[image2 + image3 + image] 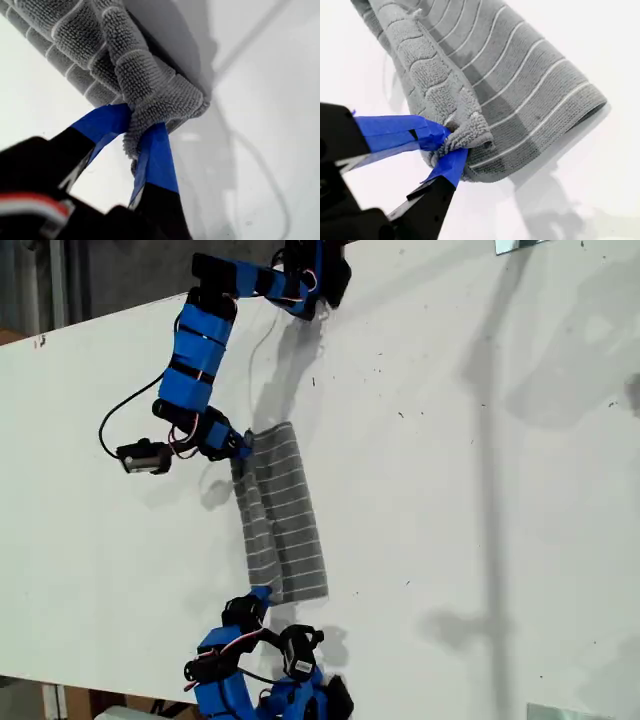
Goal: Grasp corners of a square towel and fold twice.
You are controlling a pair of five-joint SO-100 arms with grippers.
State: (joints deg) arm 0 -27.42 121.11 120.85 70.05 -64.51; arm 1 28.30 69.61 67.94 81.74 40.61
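Exterior view: towel (281,512) lies as a long band on the table (480,490), strung between my first gripper (135,132) and my second gripper (451,145), fingers of each pinching one end corner.

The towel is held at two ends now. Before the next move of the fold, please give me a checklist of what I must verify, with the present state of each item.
1. My first gripper shut on a corner of the towel: ok, cloth is bunched between its fingers.
2. My second gripper shut on a corner: ok, cloth is pinched there too.
3. Each grip holds both layers: cannot tell, the bunched cloth hides the layers.
4. First fold done: ok, the towel lies as a long strip between the two arms.
5. Edges aligned: not ok, the held side is humped and wrinkled.
6. Table bare at the exterior view's right of the towel: ok.
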